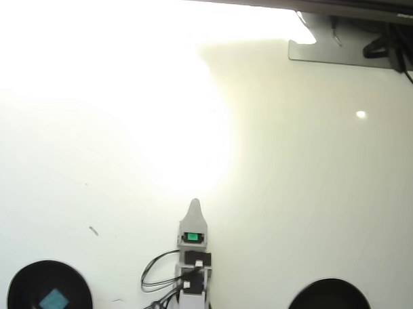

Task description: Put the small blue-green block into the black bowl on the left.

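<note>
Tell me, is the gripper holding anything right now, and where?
Nothing. The block lies in the left bowl, apart from the gripper.

office desk (313, 199), monitor stand (332, 50)

My end effector (194, 207): one pointed tip visible, mid-counter (313, 199). Small blue-green block (53, 300): inside black bowl (19, 280), lower left. Second black bowl (329, 301): lower right.
</note>
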